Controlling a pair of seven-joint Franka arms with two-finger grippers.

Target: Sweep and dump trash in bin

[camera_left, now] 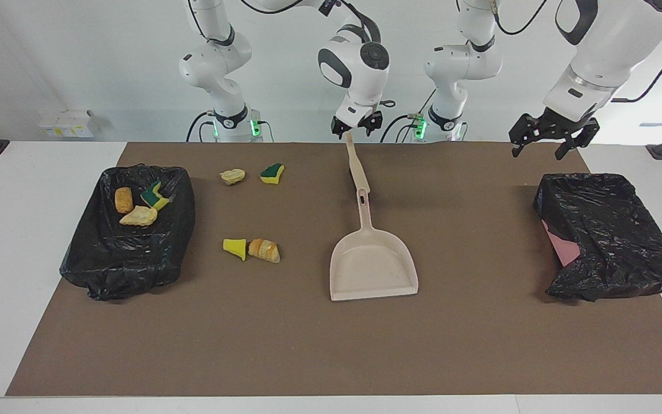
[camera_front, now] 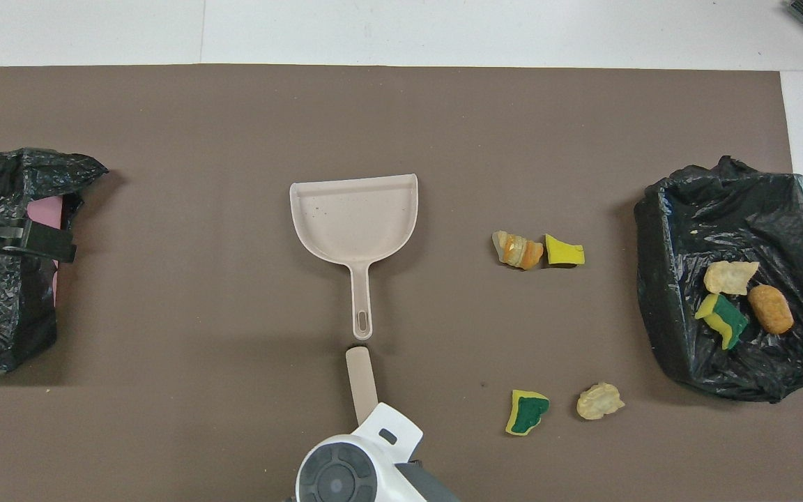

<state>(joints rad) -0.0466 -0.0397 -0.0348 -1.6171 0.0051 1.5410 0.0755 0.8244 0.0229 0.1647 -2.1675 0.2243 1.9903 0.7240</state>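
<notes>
My right gripper (camera_left: 354, 127) is open at the far end of a beige stick (camera_left: 358, 167) that has its other end by the handle tip of the beige dustpan (camera_left: 372, 270). The stick (camera_front: 362, 382) and dustpan (camera_front: 354, 216) also show in the overhead view. On the mat lie a tan lump (camera_left: 233, 176), a green-yellow sponge (camera_left: 272, 173), a yellow sponge (camera_left: 235, 248) and a croissant (camera_left: 264, 250). Three more scraps (camera_left: 139, 217) lie in the black-bagged bin (camera_left: 127, 259) at the right arm's end. My left gripper (camera_left: 539, 150) waits, open.
A second black-bagged bin (camera_left: 612, 241) with pink showing at its side stands at the left arm's end, under my left gripper. A brown mat (camera_left: 331, 345) covers the table. A small white box (camera_left: 66, 122) sits off the mat, near the robots.
</notes>
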